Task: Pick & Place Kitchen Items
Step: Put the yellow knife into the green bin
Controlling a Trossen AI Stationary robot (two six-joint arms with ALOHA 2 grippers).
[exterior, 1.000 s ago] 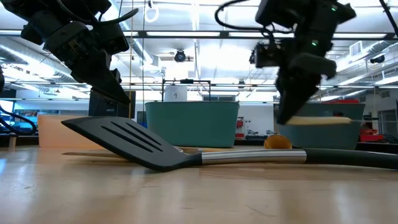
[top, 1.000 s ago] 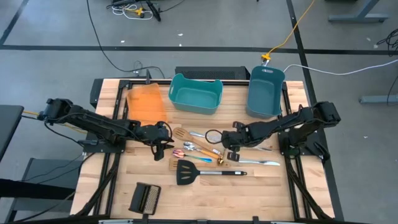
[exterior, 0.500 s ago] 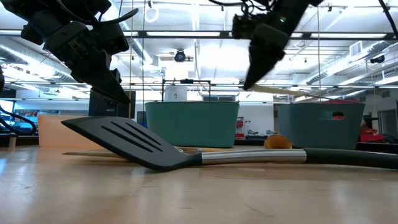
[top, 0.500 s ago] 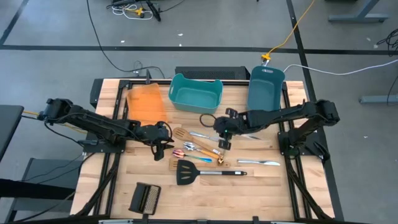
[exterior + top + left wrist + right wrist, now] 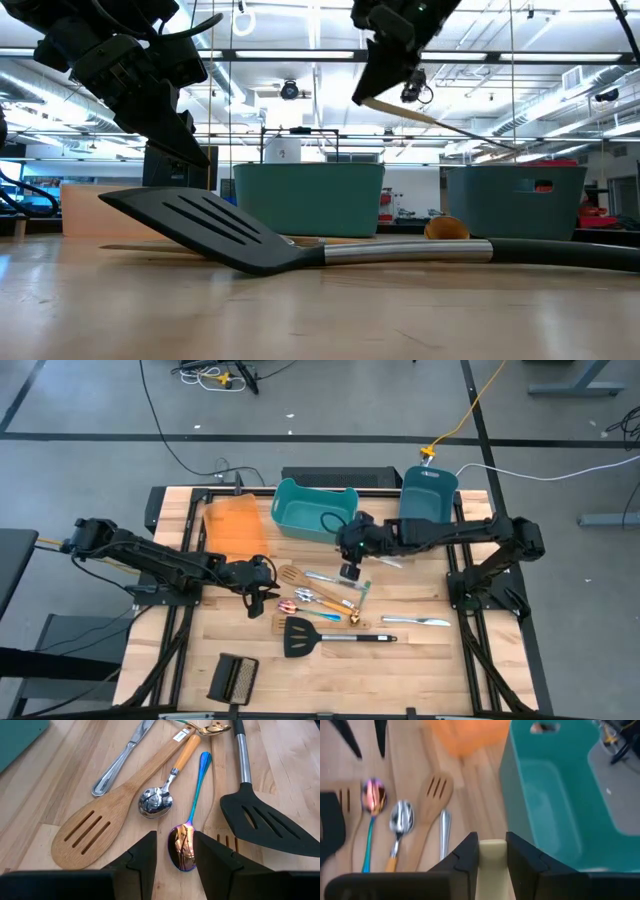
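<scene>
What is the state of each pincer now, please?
Left pincer: open, holding nothing, above the iridescent spoon.
Right pincer: shut on a pale utensil.

Overhead looking down, level table-height view, two close wrist views

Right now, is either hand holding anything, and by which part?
Right hand grips a slim pale utensil at one end, lifted near the teal bin. Left hand holds nothing, open over the iridescent spoon.
</scene>
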